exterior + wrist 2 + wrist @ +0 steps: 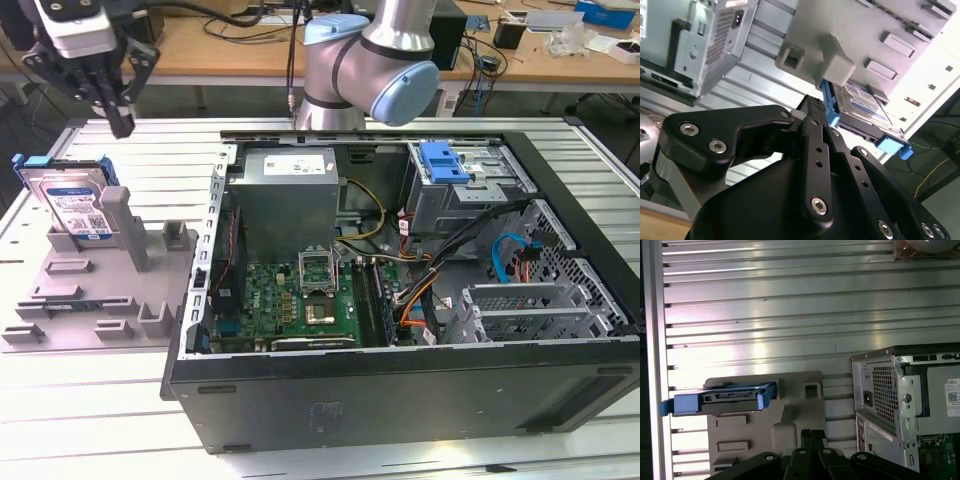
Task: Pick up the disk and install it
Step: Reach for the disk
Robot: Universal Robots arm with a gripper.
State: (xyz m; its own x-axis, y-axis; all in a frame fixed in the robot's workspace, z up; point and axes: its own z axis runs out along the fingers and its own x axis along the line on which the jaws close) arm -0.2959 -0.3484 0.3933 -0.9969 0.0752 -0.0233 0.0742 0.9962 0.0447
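Gripper with fingers pressed together, holding nothing and touching nothing, poised above the grey fixture. The disk stands on edge in this fixture, near the fingertips but apart from them, at the exterior view's left of the computer case.

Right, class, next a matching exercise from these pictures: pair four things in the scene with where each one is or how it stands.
Things:
1 disk
2 gripper
3 computer case
4 grey holder

Places or states:
A lies open on its side, on the exterior view's right
B stands on edge in a slot
C up in the air, holding nothing
D sits flat on the table, on the exterior view's left

Pairs: 1-B, 2-C, 3-A, 4-D
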